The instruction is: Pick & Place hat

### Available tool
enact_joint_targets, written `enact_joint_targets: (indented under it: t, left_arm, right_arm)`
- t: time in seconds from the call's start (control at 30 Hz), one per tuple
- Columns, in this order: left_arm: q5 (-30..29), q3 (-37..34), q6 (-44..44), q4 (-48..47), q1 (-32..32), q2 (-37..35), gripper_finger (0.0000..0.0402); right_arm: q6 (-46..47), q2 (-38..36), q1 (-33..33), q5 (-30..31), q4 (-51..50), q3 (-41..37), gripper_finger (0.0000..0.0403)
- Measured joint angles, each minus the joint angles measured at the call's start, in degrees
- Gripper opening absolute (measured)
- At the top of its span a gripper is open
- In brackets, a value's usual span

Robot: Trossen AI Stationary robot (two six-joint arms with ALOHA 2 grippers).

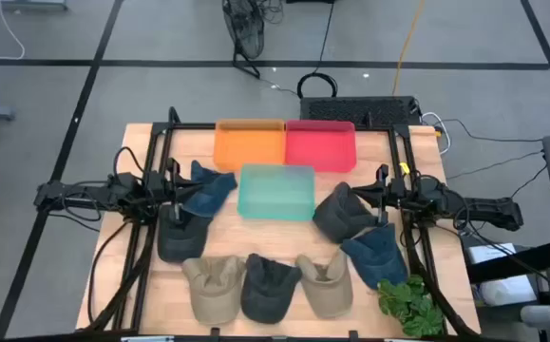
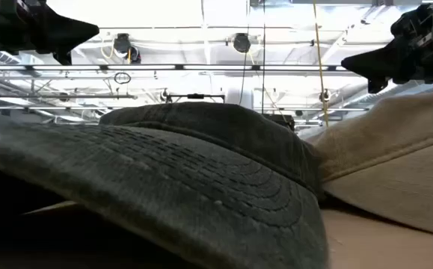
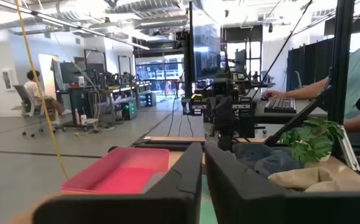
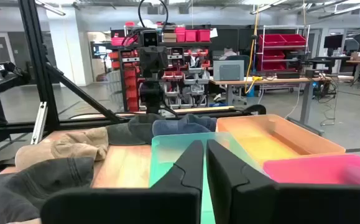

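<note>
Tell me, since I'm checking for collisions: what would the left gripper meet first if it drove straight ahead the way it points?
Probably nothing on the table: the shut left gripper points level across, above the teal tray. Straight ahead is the right gripper facing it, though depth is hard to judge.

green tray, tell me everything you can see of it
The green tray is a shallow rectangular bin of translucent teal plastic with rounded corners and a raised rim. It is empty and lies flat on the wooden table at mid-table, just in front of the orange tray and the pink tray, its back edge close against them. A blue hat lies off one short side and a dark grey hat off the other; neither is inside. No gripper touches it.
</note>
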Motion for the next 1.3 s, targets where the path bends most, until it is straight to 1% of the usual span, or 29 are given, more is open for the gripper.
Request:
enact_joint_targets:
  t: [0.23,0.53,0.6,0.7,0.77,0.83,0.93,1.1,1.17,1.3]
  left_arm:
    - [0.0,0.0,-0.2,0.1,0.0,0.0,0.0066]
    - [0.0,0.0,-0.1,0.1,0.0,0.0,0.0069]
    - [-0.1,0.0,-1.3,0.2,0.0,0.0,0.0069]
    - [-0.1,0.0,-3.8,2.3,0.0,0.0,0.0069]
    - [-0.1,0.0,-4.9,3.9,0.0,0.0,0.0069]
    - [1.2,0.0,-5.3,4.8,0.0,0.0,0.0069]
    - [2.9,0.0,-5.3,5.4,0.0,0.9,0.0069]
    - [2.9,1.2,-6.2,9.7,-0.1,3.8,0.0082]
    - [2.7,2.9,-6.6,8.7,-0.1,5.8,0.0093]
    - [2.4,6.4,-7.0,6.0,-0.1,11.0,0.0119]
  right_arm:
    - [0.0,0.0,0.0,-0.2,0.1,0.0,0.0]
    - [0.0,0.0,0.0,-0.2,0.1,0.0,0.0]
    - [-0.4,0.0,0.0,0.0,0.2,0.0,0.0]
    - [1.1,0.0,0.0,2.2,2.7,0.0,0.0]
    - [2.5,0.2,0.0,4.7,6.9,0.0,0.0]
    - [2.7,0.5,0.1,6.8,10.3,0.0,0.0002]
    - [1.6,1.8,0.6,7.4,12.1,0.0,0.0021]
    - [2.3,5.2,0.6,8.8,19.0,0.0,0.0085]
    - [2.4,6.7,0.6,8.8,21.7,0.7,0.0111]
    - [4.2,11.1,0.7,8.3,21.0,3.3,0.0151]
